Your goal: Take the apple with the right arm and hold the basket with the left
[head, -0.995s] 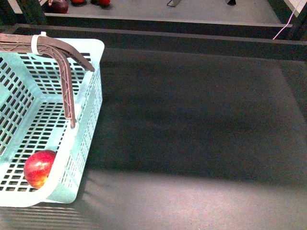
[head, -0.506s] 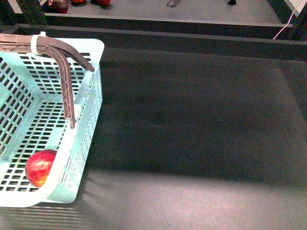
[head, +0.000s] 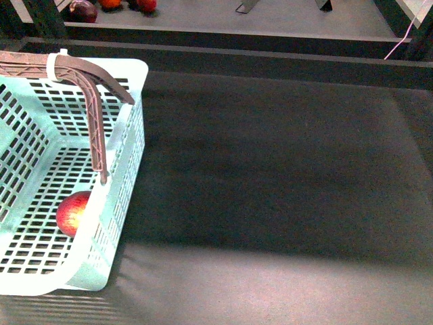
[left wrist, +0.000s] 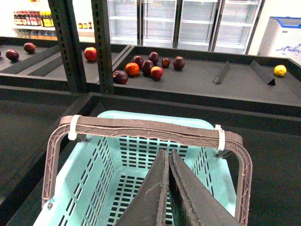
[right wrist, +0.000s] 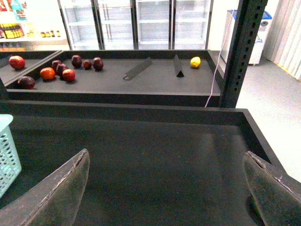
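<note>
The apple (head: 73,212), glossy red, lies on the slotted floor inside the mint basket (head: 132,122), against its right wall and partly hidden by the rim. A grey-brown ribbed bar (head: 91,101) with white zip ties arches over the basket (left wrist: 94,169). In the left wrist view my left gripper (left wrist: 167,153) is shut, its dark fingers pressed together above the basket's inside, just under that bar (left wrist: 146,127). My right gripper (right wrist: 165,155) is open over the bare dark mat, with nothing between its fingers. The basket's corner (right wrist: 7,150) shows at that view's edge. Neither gripper shows clearly in the front view.
The basket stands at the left of a dark mat (head: 270,169) with a raised lip behind. A shelf beyond holds several dark and red fruits (left wrist: 148,66) and a yellow lemon (left wrist: 280,70). A dark upright post (right wrist: 240,52) stands at the right.
The apple has rolled across the basket floor, away from the near corner and further from me. The basket and the ribbed bar stayed where they were.
</note>
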You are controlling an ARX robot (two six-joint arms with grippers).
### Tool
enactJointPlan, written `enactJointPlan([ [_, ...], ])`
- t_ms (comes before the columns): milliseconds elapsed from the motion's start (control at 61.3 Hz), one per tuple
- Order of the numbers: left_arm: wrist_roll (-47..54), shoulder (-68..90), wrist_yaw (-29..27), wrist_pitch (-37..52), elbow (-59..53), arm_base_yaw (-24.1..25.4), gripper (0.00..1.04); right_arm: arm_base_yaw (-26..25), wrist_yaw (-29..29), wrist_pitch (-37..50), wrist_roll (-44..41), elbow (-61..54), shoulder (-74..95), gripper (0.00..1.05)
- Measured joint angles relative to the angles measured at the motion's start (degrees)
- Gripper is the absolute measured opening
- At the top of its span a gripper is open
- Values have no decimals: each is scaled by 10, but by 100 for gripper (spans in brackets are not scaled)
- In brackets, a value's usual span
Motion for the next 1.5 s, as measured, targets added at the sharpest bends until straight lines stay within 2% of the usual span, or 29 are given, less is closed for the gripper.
enactJointPlan([
  [457,0,-175,0,-160,0,0,3,0,0,0,0,0,0,96],
  [1027,0,-301,0,-286,0,0,3,0,0,0,0,0,0,96],
  [1125,1,-377,0,-377,0,0,3,0,0,0,0,0,0,96],
  [1500,1,-396,0,-384,0,0,3,0,0,0,0,0,0,96],
])
